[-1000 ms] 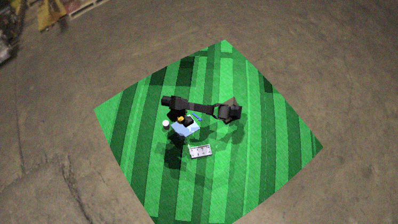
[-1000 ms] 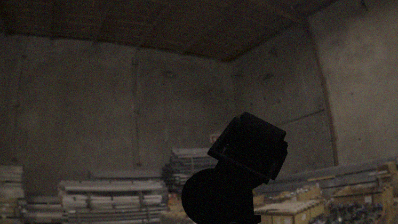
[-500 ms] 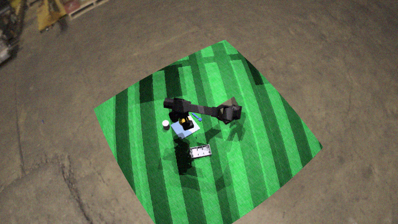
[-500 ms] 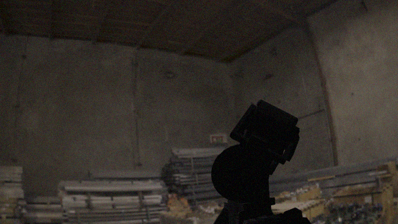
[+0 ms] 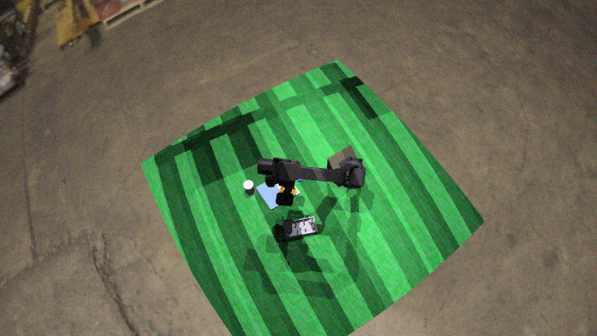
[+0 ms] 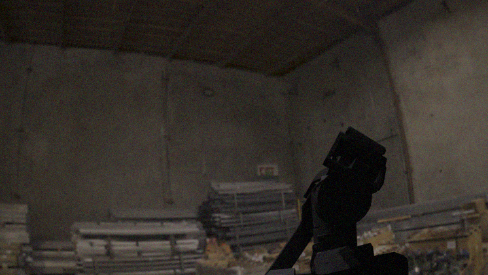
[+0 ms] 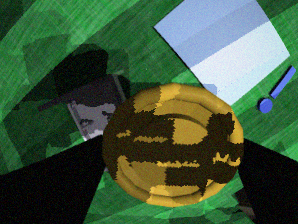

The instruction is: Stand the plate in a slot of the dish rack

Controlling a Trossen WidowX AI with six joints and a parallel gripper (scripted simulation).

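The yellow plate (image 5: 288,190) (image 7: 190,131) is between the fingers of my gripper (image 7: 171,145), which is shut on its two opposite edges. The plate shows its round face to the wrist camera and is partly in shadow. It hangs above the table, beside the blue mat. The small dish rack (image 5: 309,224) (image 7: 101,108), with a pale floor and dark shaded sides, stands apart from the plate. In the wrist view it is to the upper left, partly hidden by the plate and a finger. In the exterior view only dark arm parts show, and the fingers cannot be made out.
A light blue square mat (image 5: 267,194) (image 7: 220,37) lies near the gripper, with a small blue object (image 5: 299,180) (image 7: 265,105) beside it. A white-topped cylinder (image 5: 248,185) stands beyond the mat. A grey-brown block (image 5: 338,158) is by the arm's base. The table top is striped green.
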